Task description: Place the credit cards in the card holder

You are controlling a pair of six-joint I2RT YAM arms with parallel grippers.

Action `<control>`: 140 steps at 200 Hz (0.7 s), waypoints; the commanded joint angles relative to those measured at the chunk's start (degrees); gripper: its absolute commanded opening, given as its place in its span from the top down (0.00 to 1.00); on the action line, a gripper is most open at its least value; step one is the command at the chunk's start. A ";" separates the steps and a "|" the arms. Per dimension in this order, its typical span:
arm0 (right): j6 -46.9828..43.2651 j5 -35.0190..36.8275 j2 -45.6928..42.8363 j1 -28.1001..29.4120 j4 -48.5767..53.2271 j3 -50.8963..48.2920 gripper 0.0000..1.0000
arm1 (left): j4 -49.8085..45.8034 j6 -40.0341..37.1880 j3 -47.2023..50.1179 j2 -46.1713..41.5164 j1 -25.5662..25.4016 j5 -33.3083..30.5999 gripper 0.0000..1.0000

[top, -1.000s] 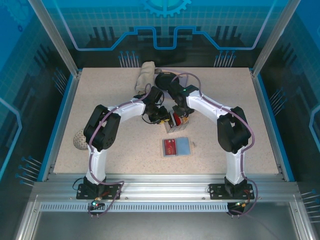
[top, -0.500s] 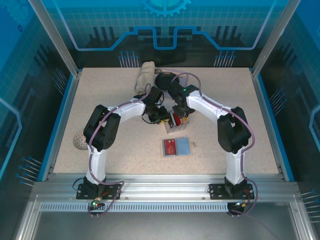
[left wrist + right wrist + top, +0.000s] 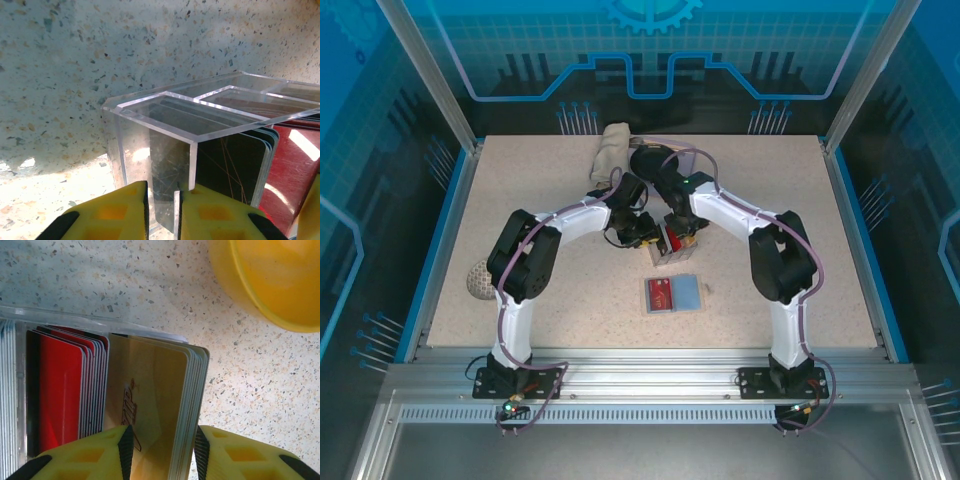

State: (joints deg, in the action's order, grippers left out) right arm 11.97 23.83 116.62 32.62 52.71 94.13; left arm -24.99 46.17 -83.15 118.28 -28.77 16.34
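Counted on the surface (image 3: 800,200): one clear box (image 3: 165,115), one open wallet (image 3: 688,292), one red card (image 3: 661,294), one cloth (image 3: 613,148), one ball (image 3: 477,280), one yellow bowl.

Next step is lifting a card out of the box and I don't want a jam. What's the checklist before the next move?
1. Left claw bracing the clear box: ok, its fingers pinch one wall.
2. Right claw lined up on the gold cards: ok, one finger on each side of the stack.
3. Right claw actually clamping: no.
4. Only one card taken: none yet, several gold cards sit between the fingers.
5. Card holder open and flat: ok. It lies nearer the arm bases than the box, and a red card is in one half.
6. Table between box and holder free of obstacles: ok.
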 commanded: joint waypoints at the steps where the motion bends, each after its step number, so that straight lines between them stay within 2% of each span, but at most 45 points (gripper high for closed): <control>1: 0.86 2.97 0.46 -0.16 0.75 0.53 0.60 | -2.96 -1.52 2.47 0.81 -0.48 -0.58 0.80; 81: 0.51 4.06 -2.84 0.24 0.73 0.27 0.61 | -3.05 -1.52 2.47 0.73 -0.47 -0.61 0.80; 140: 0.43 2.80 -3.01 0.39 0.85 0.27 0.72 | -2.97 -1.52 2.63 0.63 -0.48 -0.53 0.80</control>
State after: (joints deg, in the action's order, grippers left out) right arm 12.01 25.19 115.72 32.86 52.47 94.13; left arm -24.93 46.15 -83.09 118.19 -28.77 16.34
